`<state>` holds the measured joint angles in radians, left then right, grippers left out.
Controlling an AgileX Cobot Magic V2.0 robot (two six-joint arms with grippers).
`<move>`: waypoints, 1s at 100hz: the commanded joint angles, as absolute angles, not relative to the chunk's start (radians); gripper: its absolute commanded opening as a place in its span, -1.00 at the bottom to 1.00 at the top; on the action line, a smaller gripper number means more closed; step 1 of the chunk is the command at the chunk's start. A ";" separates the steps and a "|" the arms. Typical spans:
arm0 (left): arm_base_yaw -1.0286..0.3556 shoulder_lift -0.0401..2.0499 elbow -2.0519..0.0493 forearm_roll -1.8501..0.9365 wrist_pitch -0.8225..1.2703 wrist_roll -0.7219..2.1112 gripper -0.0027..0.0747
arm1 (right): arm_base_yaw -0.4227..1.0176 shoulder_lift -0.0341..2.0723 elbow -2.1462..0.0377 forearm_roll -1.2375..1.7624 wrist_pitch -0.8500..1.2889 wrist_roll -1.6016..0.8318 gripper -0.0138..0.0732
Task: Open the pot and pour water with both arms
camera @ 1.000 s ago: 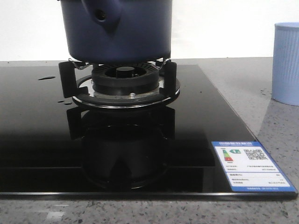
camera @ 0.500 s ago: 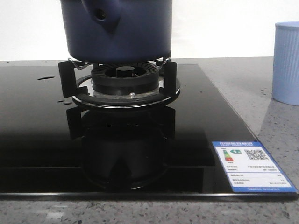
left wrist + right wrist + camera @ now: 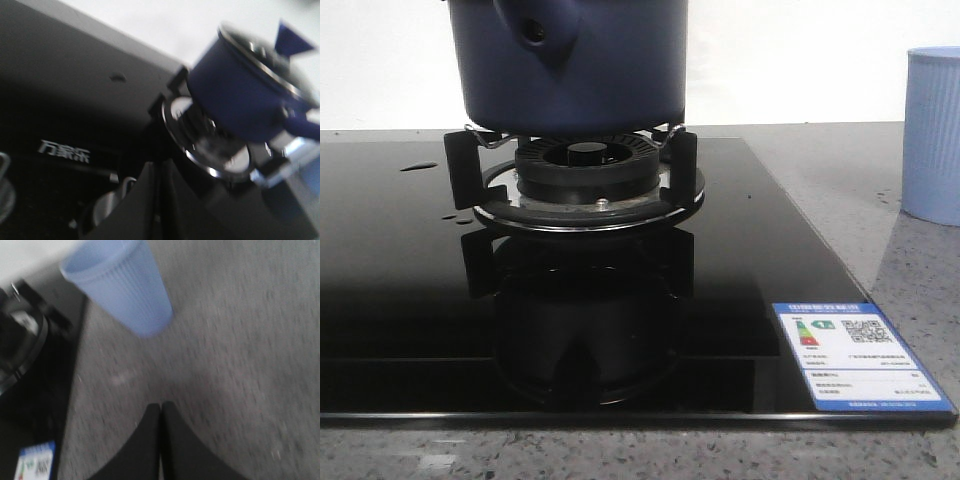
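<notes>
The pot [image 3: 570, 65] sat on the burner [image 3: 588, 170], its handle stub toward the camera. It looked rigid, smooth and probably heavy with water; the pierced stub seemed the best hold. Both pincers, left [image 3: 159, 200] and right [image 3: 161, 435], were closed and held nothing.

Our front camera sits low and close, facing forward across the hob [image 3: 410, 300], the pot [image 3: 570, 70] cut off at the top edge. From the left wrist we look past the left end effector [image 3: 159, 200] at that same pot. The right wrist looks down on the worktop [image 3: 240, 365] beyond the right end effector [image 3: 161, 440], sharing the cup [image 3: 120, 285] with the front view.
</notes>
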<state>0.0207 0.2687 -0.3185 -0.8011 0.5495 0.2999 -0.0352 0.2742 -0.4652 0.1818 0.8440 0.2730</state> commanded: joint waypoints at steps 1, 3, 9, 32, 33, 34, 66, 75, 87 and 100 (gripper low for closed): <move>-0.001 0.377 -0.412 -0.898 0.602 0.449 -0.98 | -0.040 0.366 -0.556 0.213 0.924 0.245 -0.85; -0.008 0.395 -0.425 -0.931 0.611 0.489 -0.98 | -0.040 0.380 -0.567 0.231 0.940 0.227 -0.85; -0.041 0.444 -0.466 -1.048 0.658 0.627 -0.98 | -0.040 0.412 -0.594 0.329 0.968 0.146 -0.85; -0.104 0.659 -0.616 -1.425 0.952 1.151 -0.98 | -0.040 0.476 -0.630 0.765 0.976 -0.297 -0.85; -0.104 0.672 -0.620 -1.430 0.960 1.161 -0.98 | -0.040 0.477 -0.630 0.784 0.975 -0.334 -0.85; -0.104 0.678 -0.628 -1.435 0.975 1.170 -0.98 | -0.040 0.477 -0.630 0.793 0.970 -0.352 -0.85; -0.188 0.871 -0.802 -1.458 1.011 1.509 -0.82 | -0.040 0.477 -0.631 0.858 0.747 -0.632 -0.81; -0.229 0.910 -0.834 -1.453 1.000 1.589 -0.38 | -0.040 0.477 -0.631 0.858 0.710 -0.632 -0.53; -0.266 0.953 -0.854 -1.453 0.902 1.594 0.32 | -0.040 0.477 -0.631 0.858 0.678 -0.665 0.15; -0.302 0.985 -0.854 -1.453 0.770 1.594 0.64 | -0.040 0.477 -0.631 0.858 0.654 -0.665 0.71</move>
